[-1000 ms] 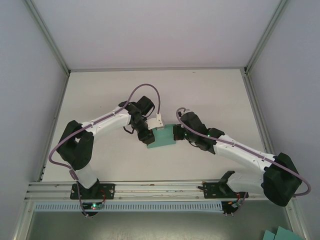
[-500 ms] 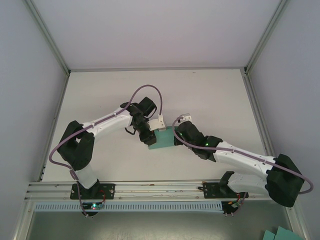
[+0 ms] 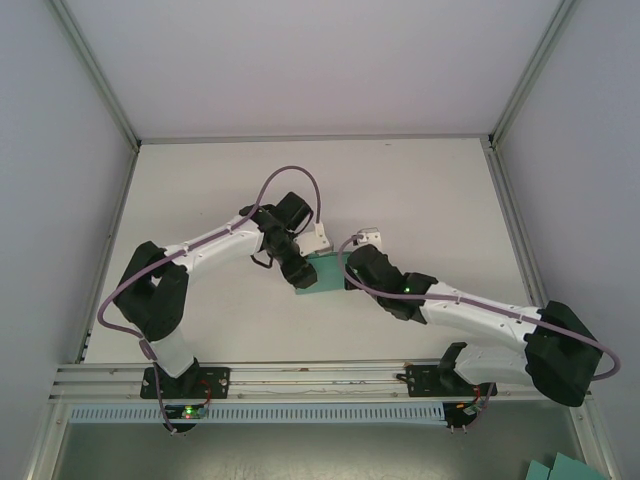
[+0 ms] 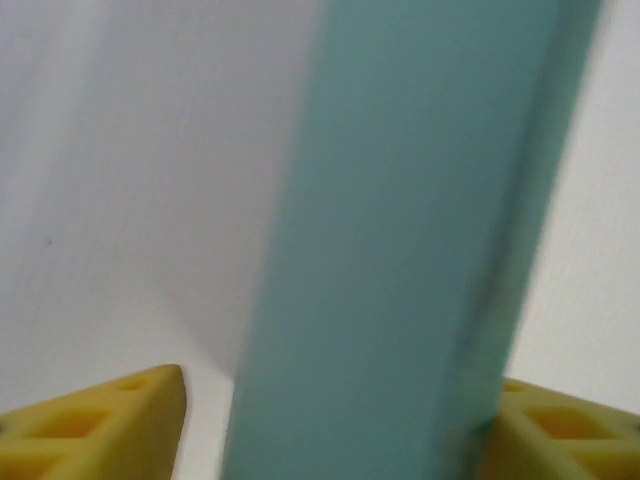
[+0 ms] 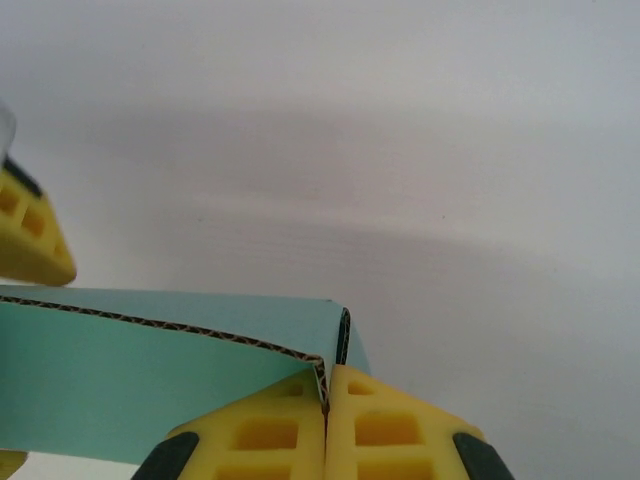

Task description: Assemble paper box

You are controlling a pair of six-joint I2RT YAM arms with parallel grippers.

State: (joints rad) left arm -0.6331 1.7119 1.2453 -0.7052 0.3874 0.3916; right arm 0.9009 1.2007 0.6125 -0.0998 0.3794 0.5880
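teal card, the paper box (image 3: 325, 272) sits near the middle of the table (image 3: 420, 190), a little toward 6 o'clock, squeezed in between the two arms. from above, its long axis seems to run roughly 9 to 3 o'clock, so each end points at one gripper.

the left gripper (image 3: 300, 277) is at the box's 9 o'clock end. its wrist view shows the jaws spread with the card standing upright between them: one pad touches the card, the other has a sliver of white table beside it, so it straddles rather than clamps.

the right gripper (image 5: 325, 390) is at the 3 o'clock end, fingers pressed together on a folded corner, the corrugated edge pinched between the pads.

both arms are equally close. my guess is the next fold hinges on the right pinch holding that corner while the left closes in.
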